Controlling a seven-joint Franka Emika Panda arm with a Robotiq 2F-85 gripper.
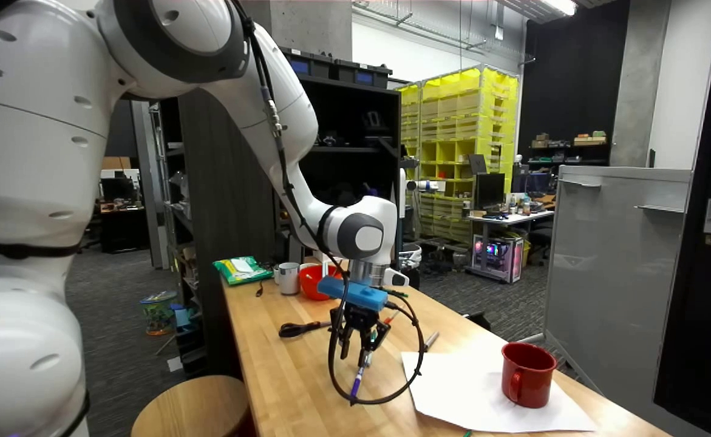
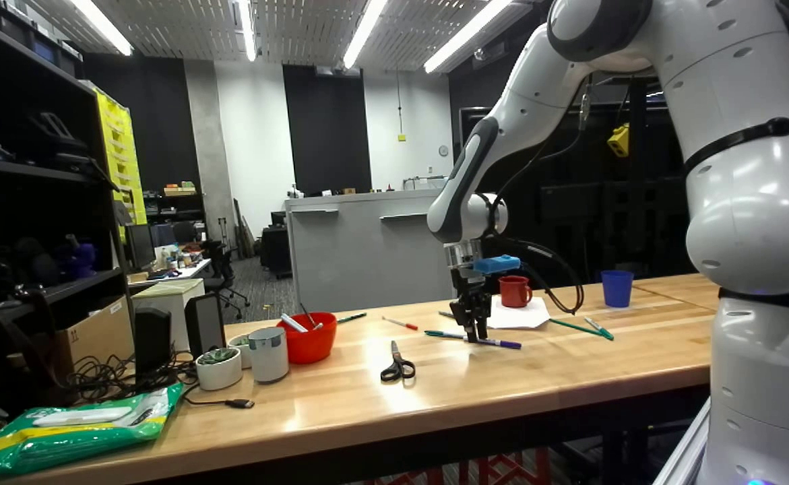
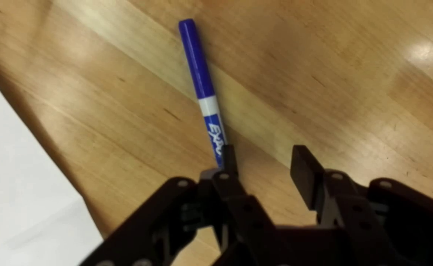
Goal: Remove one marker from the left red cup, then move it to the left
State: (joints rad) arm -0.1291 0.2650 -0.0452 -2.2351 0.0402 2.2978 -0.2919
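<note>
"Two black fingers [image 3: 307, 177] of the robot's claw [image 3: 262, 159] stood apart in the wrist view, nothing pinched between them."

"And below?"

"One slim, violet-blue and white marker [image 3: 209, 105] lay flat on the pale wooden desk [image 3: 349, 74], its lower end hidden behind a fingertip [image 3: 229, 158]. Whether they touched, I could not tell. The squat, wide, bright-red cup [image 2: 311, 347] sat well apart, pens [image 2: 294, 322] leaning in it."

"Which step was that?"

"Opening the claw to grasp the marker, I judged, though it was already out of the cup, and a release just before could not be ruled out."

"How was it best done?"

"With the fingers spread a little wider first, then a slow, straight descent; a sideways drift risked rolling the round barrel toward the thin white paper sheet [image 3: 20, 177] nearby."
</note>
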